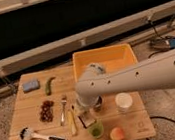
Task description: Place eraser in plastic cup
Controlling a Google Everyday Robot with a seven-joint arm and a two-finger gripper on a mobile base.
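Green: one plastic cup [96, 130], just beside the tool [86, 115] clasping one eraser [88, 120].

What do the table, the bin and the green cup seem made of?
The table looks wooden: pale planks with seams. The bin is probably plastic: smooth, uniform yellow. The green cup is likely plastic too: plain, even colour. The gripper, near that cup, is shut on the eraser.

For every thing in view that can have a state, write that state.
Two-finger gripper: shut on tan banded block eraser, low over wooden table.
Eraser: held, not yet placed.
Small light-green plastic cup: upright, eraser not inside.
Wide white cup: upright.
Dark metallic cup: upright, partly hidden.
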